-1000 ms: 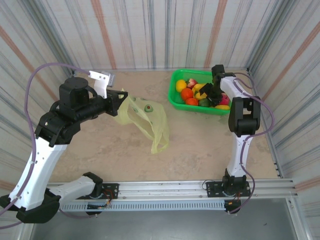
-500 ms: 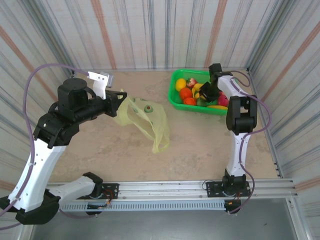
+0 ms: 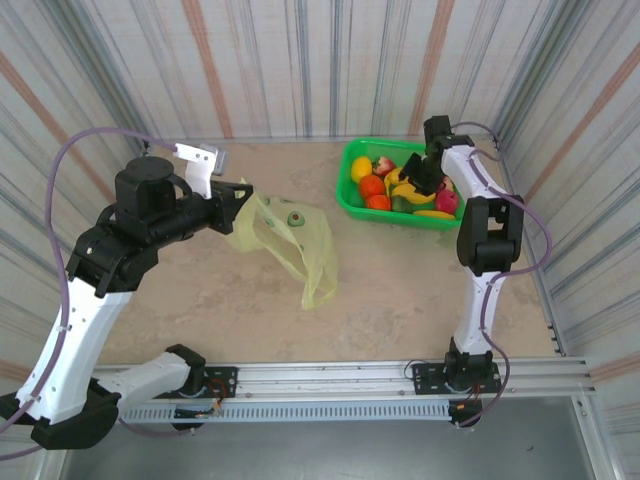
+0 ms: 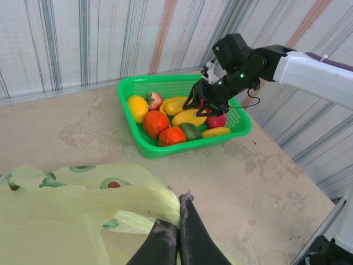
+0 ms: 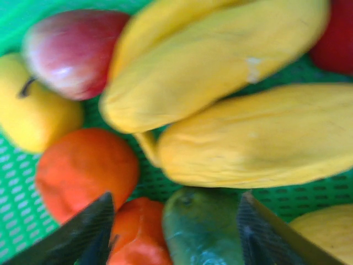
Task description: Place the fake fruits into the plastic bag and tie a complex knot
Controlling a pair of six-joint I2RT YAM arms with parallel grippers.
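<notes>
The plastic bag (image 3: 297, 238) lies crumpled on the table left of centre, yellow-green with avocado prints. My left gripper (image 3: 243, 192) is shut on a bunched edge of the bag (image 4: 83, 190), its fingers (image 4: 165, 234) pressed together round the film. The fake fruits (image 3: 378, 188) sit in a green basket (image 3: 347, 205) at the back right. My right gripper (image 5: 176, 199) hangs open low over them, its tips either side of a dark green piece (image 5: 204, 234) and an orange-red fruit (image 5: 138, 232). Yellow bananas (image 5: 248, 143), an orange ball (image 5: 85, 168) and a red apple (image 5: 71, 49) lie just beyond.
The basket (image 4: 165, 150) stands close to the back wall and the right wall. Bare table stretches between the bag and the basket. The right arm (image 4: 309, 69) reaches over the basket's right side.
The right gripper has shifted a little over the fruits in the basket and its wrist has turned. The left gripper and the bag have stayed where they were.
</notes>
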